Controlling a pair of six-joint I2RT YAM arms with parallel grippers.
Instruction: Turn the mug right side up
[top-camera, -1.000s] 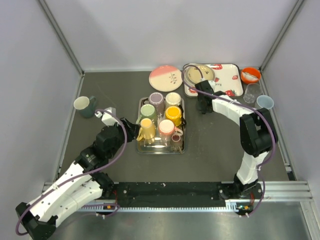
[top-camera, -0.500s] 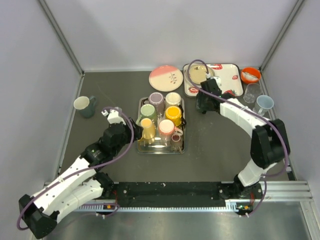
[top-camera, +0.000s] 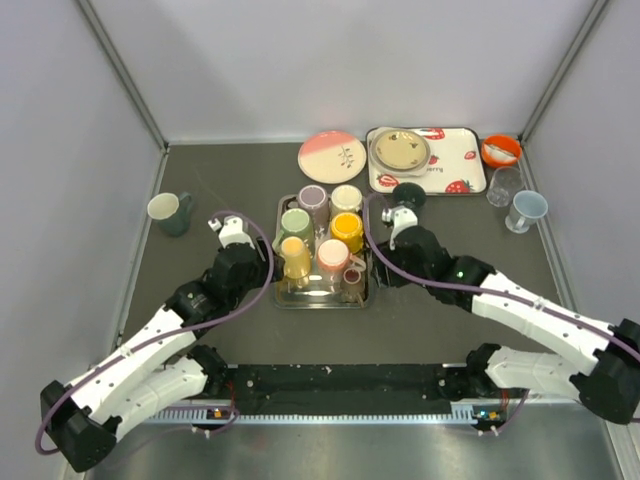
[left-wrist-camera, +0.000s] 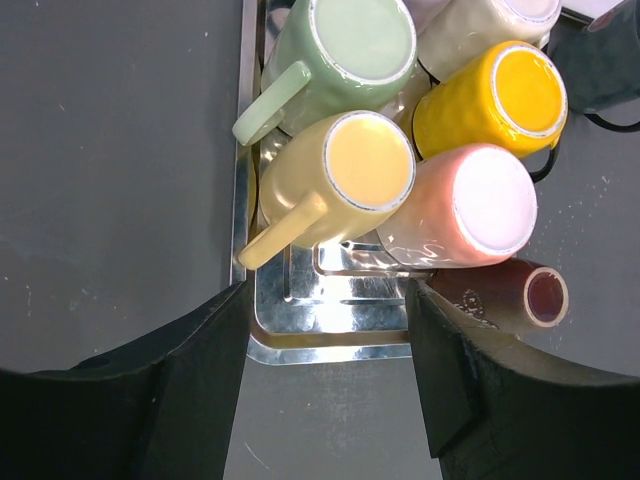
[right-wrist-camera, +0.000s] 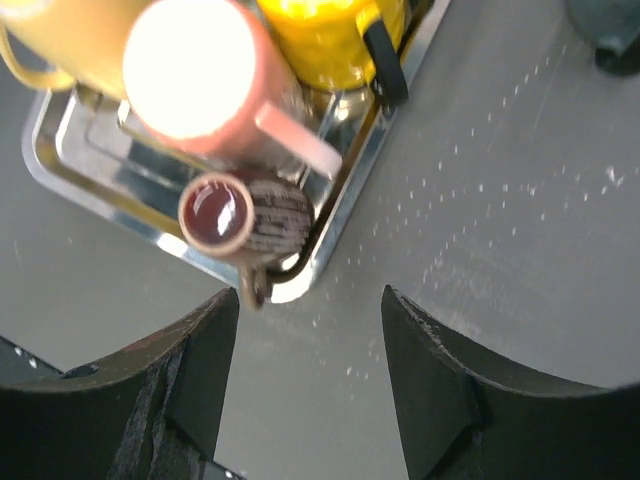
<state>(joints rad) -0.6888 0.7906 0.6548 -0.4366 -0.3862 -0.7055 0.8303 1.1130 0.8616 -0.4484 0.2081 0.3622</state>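
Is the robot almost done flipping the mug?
Not yet. Nothing on the tray looks flipped: its big mugs show their bottoms. The left gripper, open and empty, hangs by the pale yellow mug; the right gripper is open too. Grabbing, turning and setting down remain.

Upside-down mugs (left-wrist-camera: 345, 185) crowded on the steel tray (left-wrist-camera: 330, 325), brown mug (left-wrist-camera: 510, 295) standing.

Only the letters "erry" can be read, printed on the strawberry-patterned tray (top-camera: 462, 160) (other marks are too small).
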